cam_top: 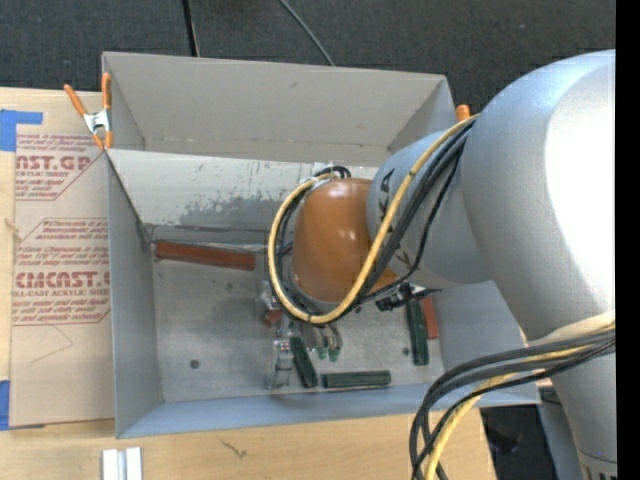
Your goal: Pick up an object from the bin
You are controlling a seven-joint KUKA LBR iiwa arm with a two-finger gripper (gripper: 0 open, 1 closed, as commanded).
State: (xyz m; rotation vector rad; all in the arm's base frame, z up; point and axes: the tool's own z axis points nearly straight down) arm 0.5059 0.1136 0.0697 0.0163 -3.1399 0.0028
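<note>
The arm reaches into the bin [200, 338] from the right, and its end effector [300, 353] hangs low over the near middle of the floor, under the orange cover [335, 238] and its looped cables. Whether the end effector is spread or pressed together I cannot tell, since the wrist hides much of it. Nothing can be seen held. Directly at its tip lies a short dark green piece [304, 370], with a flat dark green bar [357, 378] just beside it along the near wall and a small red piece [272, 316] close on the other side. A long red-brown rod [205, 256] lies well apart by the far wall. The step looks like the descent onto the green piece; next comes a firm grip on it and a straight lift.
</note>
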